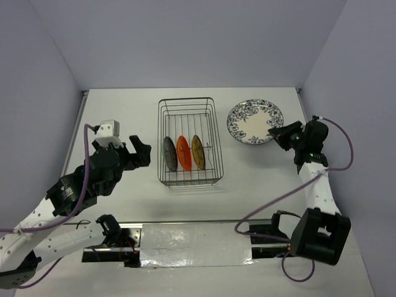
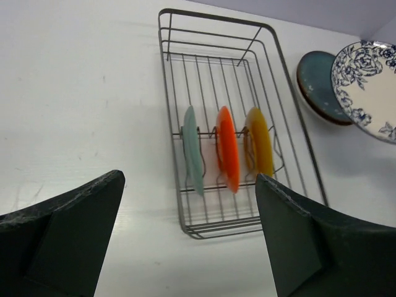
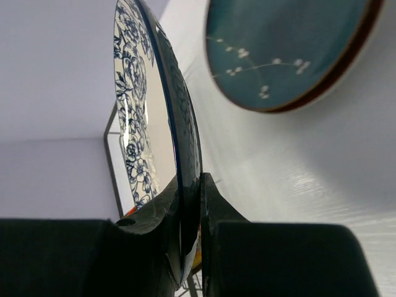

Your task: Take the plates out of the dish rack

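The dark wire dish rack stands mid-table. Three plates stand on edge in it: a small teal one, a red-orange one and a yellowish one. My right gripper is shut on the rim of the white plate with the dark floral pattern, holding it right of the rack, above a teal plate with white blossoms that lies on the table. My left gripper is open and empty, left of the rack, its fingertips wide apart.
White walls close in the table at the back and on both sides. The right arm's purple cable loops over the table at the near right. A shiny strip runs between the arm bases.
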Controlling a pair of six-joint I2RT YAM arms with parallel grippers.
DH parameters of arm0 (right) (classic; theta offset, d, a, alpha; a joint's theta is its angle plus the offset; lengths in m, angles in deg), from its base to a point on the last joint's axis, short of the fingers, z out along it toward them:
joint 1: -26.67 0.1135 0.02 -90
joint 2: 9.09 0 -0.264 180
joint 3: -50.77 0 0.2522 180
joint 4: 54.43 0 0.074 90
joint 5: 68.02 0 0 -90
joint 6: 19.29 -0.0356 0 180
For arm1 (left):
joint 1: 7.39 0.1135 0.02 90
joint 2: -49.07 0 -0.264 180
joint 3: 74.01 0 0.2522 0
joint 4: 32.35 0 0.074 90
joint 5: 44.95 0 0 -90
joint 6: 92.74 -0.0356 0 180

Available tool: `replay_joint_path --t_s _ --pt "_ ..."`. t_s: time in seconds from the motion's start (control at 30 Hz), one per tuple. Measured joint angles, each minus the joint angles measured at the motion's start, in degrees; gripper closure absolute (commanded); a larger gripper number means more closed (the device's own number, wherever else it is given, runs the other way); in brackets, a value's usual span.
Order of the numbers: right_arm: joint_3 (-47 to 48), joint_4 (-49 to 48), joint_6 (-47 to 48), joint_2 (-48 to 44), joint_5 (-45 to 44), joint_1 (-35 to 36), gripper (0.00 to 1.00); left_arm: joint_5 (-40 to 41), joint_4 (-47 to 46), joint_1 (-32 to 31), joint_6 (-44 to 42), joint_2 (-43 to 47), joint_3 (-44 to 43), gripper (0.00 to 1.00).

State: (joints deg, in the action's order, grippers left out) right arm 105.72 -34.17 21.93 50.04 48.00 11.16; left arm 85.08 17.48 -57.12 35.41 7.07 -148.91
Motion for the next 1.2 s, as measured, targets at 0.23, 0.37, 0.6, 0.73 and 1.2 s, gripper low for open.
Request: replay_joint_path --t_s 0.23,0.37,0.6,0.73,1.2 --pt "0.04 -11.02 -4.17 21.64 3.78 -5.03 0.98 -1.66 1.70 0.00 -4.74 3.15 7.10 0.02" --pt "1.20 -14.05 -5.01 29.97 3.19 -5.88 0.96 -2.69 1.75 0.00 -5.22 2.93 7.15 0.02" --pt "6.56 -16.81 -4.44 34.77 3.30 -5.97 0.89 -3.39 1.77 0.00 -5.25 3.78 7.17 0.02" --pt "10.19 -16.76 -3.48 37.64 3.43 -5.97 0.81 -3.50 2.03 0.00 -5.20 3.80 7.17 0.02" --pt "14.80 -11.47 0.92 41.46 2.29 -4.94 0.21 -4.26 2.71 0.00 -5.18 2.56 7.17 0.02"
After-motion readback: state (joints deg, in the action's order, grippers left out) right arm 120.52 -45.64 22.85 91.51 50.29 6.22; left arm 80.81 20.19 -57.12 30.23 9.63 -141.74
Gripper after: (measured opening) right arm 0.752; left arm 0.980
